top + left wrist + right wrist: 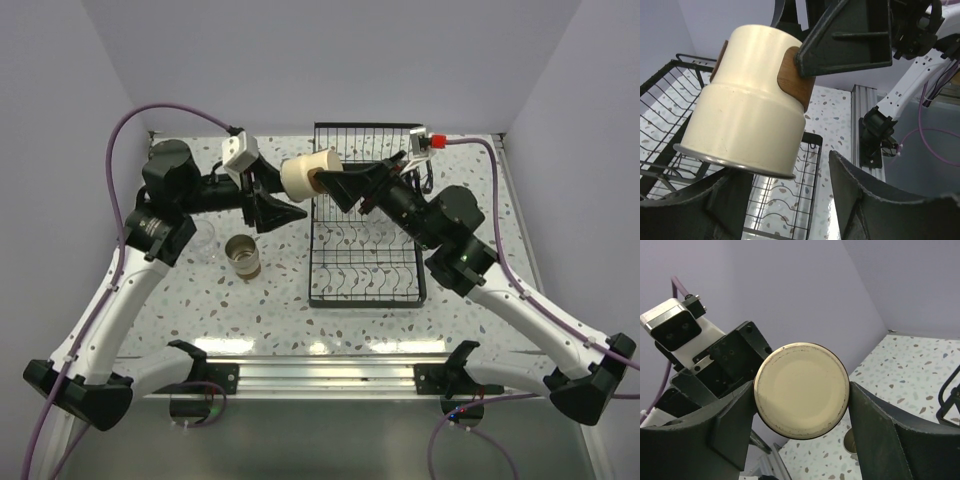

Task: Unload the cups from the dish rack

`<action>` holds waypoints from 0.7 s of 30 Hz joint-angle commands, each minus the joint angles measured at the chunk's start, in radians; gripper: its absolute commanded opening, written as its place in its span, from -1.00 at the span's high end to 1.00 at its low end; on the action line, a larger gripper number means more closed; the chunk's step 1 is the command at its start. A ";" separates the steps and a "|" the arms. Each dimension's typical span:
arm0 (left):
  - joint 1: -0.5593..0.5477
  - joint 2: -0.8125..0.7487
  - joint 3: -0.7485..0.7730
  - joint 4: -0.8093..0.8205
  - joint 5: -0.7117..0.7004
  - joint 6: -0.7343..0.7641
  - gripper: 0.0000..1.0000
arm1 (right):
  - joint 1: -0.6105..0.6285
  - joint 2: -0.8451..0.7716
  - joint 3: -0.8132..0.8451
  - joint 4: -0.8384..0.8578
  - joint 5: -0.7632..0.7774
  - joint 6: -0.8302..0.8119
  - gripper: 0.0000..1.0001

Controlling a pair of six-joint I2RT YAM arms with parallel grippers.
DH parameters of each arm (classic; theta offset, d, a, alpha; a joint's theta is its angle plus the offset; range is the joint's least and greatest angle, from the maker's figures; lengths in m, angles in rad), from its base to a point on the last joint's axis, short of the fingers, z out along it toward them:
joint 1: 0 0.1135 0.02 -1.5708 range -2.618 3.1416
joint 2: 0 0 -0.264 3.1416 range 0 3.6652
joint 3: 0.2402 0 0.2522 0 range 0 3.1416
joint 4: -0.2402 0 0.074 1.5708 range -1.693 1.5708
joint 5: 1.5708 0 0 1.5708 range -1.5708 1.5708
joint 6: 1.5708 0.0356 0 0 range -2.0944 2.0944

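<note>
My right hand (801, 390) clamps the cup (308, 173) sideways in the air above the dish rack's (365, 290) left edge, its mouth towards my left hand (790, 200), which is spread beside it and empty, probably for a handover.

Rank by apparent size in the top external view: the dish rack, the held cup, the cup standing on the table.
1. dish rack
2. held cup
3. standing cup
The cups look close; the held one is nearer the camera, so unsure.
</note>
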 commanded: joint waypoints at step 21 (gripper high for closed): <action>0.009 -0.084 0.092 -0.300 -0.340 0.217 1.00 | 0.002 0.006 -0.140 0.071 -0.007 0.081 -0.81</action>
